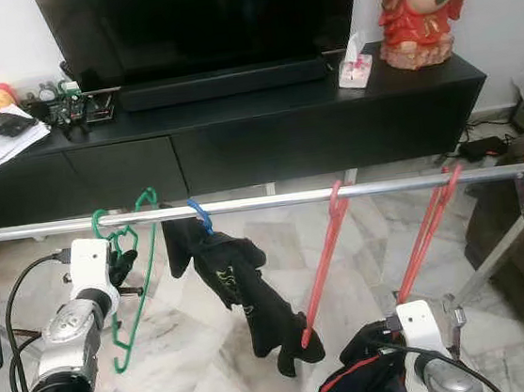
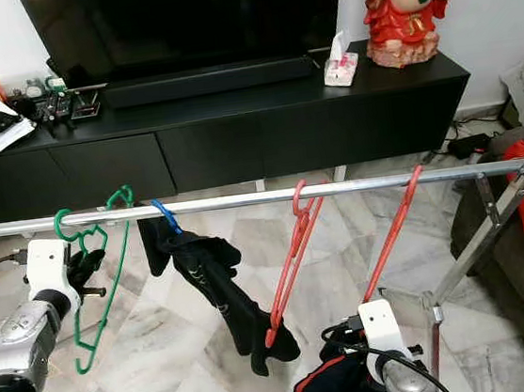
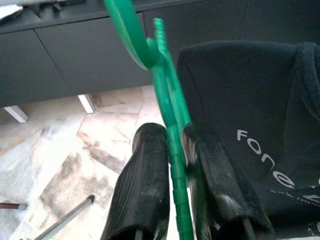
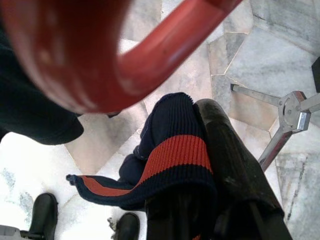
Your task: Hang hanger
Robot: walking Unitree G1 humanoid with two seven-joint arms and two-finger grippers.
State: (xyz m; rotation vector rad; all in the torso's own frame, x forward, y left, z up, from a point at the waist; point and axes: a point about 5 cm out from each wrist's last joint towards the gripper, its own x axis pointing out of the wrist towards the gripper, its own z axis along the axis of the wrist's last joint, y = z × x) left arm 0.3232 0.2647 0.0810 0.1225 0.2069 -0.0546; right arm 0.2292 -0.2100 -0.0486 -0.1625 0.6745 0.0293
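Bottom right: right gripper (image 4: 200,200) clamped on a navy red-striped garment (image 4: 175,155). Lower left: left gripper (image 3: 172,175) clamped on the green hanger (image 1: 122,297), its hook over the metal rail (image 1: 263,201) mid-frame. Beyond, upper frame: black TV cabinet (image 1: 311,124).

A rail (image 1: 263,201) runs across, in front of a cabinet (image 1: 236,133). On the rail, from its left end rightward, hang a hanger (image 1: 124,268), a garment (image 1: 240,293), then two more hangers (image 1: 326,255) (image 1: 427,234). The left gripper (image 3: 172,185) sits below the rail, its fingers (image 3: 142,190) closed around the first hanger. The right gripper (image 1: 385,362), low under the rail's right part, clasps a cloth (image 4: 170,160). A TV (image 1: 204,23) and a statue (image 1: 420,8) stand on the cabinet behind the rail.
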